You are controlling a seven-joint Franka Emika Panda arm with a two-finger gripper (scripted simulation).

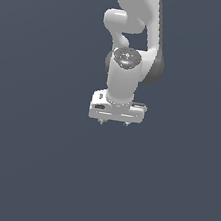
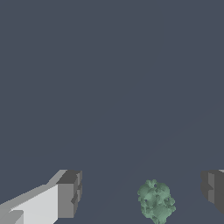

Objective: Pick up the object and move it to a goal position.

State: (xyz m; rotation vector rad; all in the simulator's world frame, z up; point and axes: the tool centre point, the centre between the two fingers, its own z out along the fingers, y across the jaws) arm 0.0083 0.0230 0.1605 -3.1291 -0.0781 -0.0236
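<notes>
Two grey fingertips [image 2: 69, 194] are seen closest to the wrist camera, spread wide with nothing held between them. Between them, nearer the other fingertip, the green object [image 2: 156, 201] is seen, untouched. In the exterior view, the gripper [image 1: 113, 122] hangs at about 6 o'clock from the white arm [image 1: 130, 45], and the object can barely be made out there. Because the lump sits off-centre, it could be nudged aside on closing; its bumpy surface could also slip.
</notes>
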